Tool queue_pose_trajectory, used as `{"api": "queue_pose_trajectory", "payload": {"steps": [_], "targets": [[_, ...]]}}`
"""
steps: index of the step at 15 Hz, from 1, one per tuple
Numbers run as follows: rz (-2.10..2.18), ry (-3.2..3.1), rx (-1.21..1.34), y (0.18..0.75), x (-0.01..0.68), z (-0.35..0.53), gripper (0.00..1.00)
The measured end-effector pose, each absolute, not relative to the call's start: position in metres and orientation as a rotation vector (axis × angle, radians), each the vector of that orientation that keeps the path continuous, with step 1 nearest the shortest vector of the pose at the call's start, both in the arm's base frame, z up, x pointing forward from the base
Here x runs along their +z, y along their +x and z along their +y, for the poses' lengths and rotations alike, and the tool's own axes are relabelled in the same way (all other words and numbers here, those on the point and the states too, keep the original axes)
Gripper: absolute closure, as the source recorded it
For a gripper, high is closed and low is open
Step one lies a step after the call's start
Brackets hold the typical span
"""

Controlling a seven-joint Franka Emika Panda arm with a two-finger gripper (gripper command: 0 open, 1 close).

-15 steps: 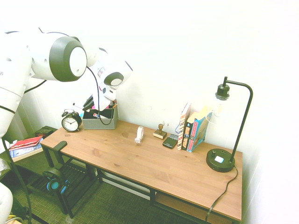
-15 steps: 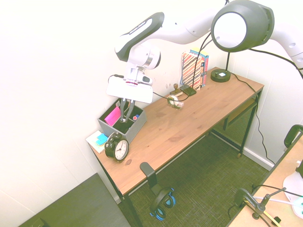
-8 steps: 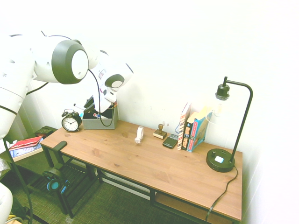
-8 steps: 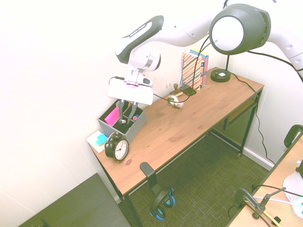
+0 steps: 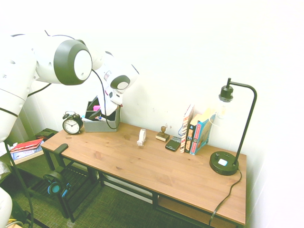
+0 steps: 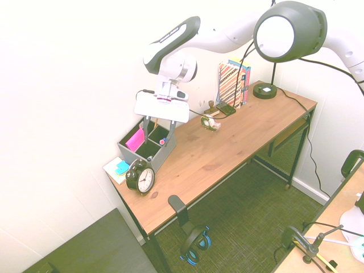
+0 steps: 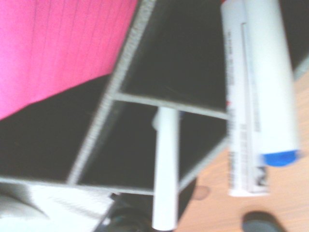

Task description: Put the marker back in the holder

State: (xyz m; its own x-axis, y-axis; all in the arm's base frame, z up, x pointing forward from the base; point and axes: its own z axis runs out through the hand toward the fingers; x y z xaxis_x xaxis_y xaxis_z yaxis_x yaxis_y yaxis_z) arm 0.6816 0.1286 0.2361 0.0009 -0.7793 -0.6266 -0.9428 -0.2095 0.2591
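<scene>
"While we list the desk, item one, please: gripper (image 6: 158, 144)?"

"One, two-fingered, fingers spread, nothing pinched between them; poised over the holder (image 6: 162, 158). Clock face laid on the second exterior view, twelve at the top."

"Item two, marker (image 7: 166, 169)?"

"One, slim, white-barrelled. Housed in a small compartment of the holder, leaning on its wall, exposed end above the rim; cap not visible. Position: about seven o'clock from the gripper."

"Neighbours?"

"Pink paper (image 6: 135, 140), nine o'clock from the gripper. Thicker pens (image 7: 273, 77), a pair, separate compartment, three o'clock from the holder's middle. Alarm clock (image 6: 140, 177), black, six o'clock from the holder."

"Handling notes for the marker?"

"Presumed light, stiff plastic; smooth, so liable to roll or slip in a loose grip. Not fragile, though a hard squeeze near one end could tilt it."

"Where to take hold, should it need reseating?"

"Mid-barrel if reachable; otherwise the exposed length just above the rim, fingers square across it."

"Status?"

"Placement apparently complete. Advised next: lift straight up towards clear air, fingers kept off the dividers and the thicker pens. Risk: a fingertip snagging either, and shifting the holder."
</scene>
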Motion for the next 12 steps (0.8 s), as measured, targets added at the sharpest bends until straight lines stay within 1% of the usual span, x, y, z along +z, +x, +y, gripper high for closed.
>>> {"api": "queue_pose_trajectory", "payload": {"steps": [6,12], "targets": [[1.643,-2.459,0.707,0.621,0.327,0.064,0.0],[1.456,-2.72,0.291,0.542,0.405,0.002,0.0]]}}
